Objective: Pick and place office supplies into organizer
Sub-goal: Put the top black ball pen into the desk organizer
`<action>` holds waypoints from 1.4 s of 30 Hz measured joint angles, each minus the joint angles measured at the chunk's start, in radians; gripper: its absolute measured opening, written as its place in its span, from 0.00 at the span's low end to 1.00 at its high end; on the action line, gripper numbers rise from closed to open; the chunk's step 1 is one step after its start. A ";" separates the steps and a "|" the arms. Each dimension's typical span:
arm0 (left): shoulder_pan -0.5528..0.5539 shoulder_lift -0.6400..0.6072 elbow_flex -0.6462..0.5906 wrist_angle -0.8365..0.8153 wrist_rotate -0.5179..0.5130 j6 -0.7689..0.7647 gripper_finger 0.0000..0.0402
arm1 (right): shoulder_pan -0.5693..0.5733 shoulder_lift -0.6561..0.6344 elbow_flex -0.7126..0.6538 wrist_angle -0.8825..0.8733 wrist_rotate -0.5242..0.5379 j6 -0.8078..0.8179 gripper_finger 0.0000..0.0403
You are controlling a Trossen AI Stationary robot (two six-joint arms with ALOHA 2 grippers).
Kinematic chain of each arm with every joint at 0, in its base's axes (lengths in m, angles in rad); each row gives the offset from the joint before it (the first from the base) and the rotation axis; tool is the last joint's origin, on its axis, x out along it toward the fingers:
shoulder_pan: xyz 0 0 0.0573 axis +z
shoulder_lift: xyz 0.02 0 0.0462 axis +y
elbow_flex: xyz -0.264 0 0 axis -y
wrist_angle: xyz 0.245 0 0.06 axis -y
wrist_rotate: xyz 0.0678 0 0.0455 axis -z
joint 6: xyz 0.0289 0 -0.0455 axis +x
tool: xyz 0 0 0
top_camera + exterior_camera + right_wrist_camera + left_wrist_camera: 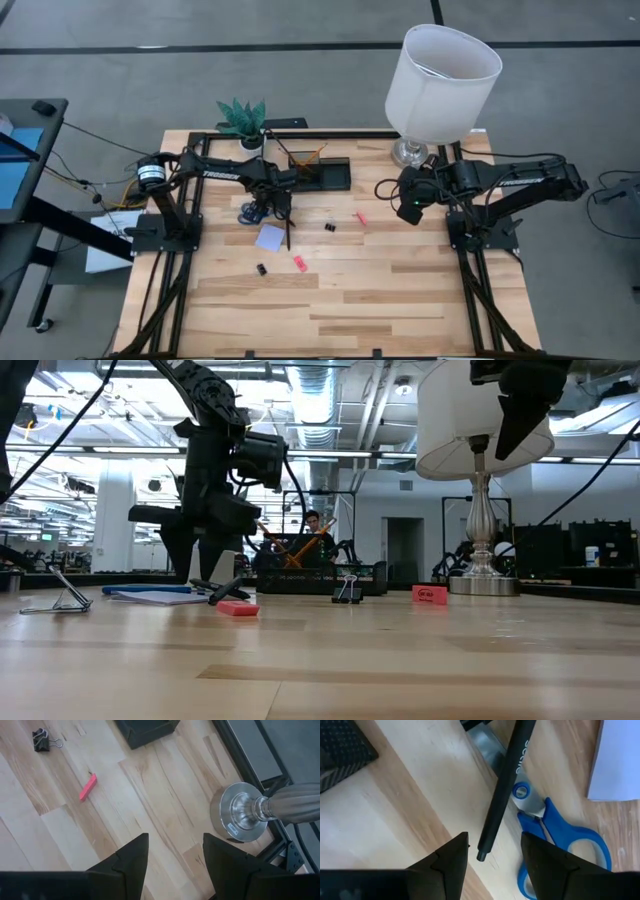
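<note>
My left gripper (492,840) is open and points down, close over the table in front of the black organizer (322,174). Its fingers stand on either side of the far end of the black pen (506,785) without touching it. The pen lies across the blades of the blue-handled scissors (560,837), beside the lavender note pad (270,237). Two orange pens (305,157) stand in the organizer. Black clips (329,227) (261,269) and pink-red pieces (360,217) (299,263) lie on the wood. My right gripper (408,208) hangs open above the table by the lamp.
A white-shaded lamp (440,70) stands at the far right; its metal base (240,817) is close to my right gripper. A white pot with a green plant (243,120) sits at the far edge, left of the organizer. Bare wood stretches toward the near edge.
</note>
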 joint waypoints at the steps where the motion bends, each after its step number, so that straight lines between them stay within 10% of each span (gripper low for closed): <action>1: 0.000 0.000 0.000 0.003 -0.001 0.000 0.44 | 0.000 0.000 0.000 0.000 0.000 0.000 0.45; 42: 0.001 0.000 -0.069 0.098 -0.023 0.037 0.44 | 0.000 0.000 0.000 0.000 0.001 0.000 0.45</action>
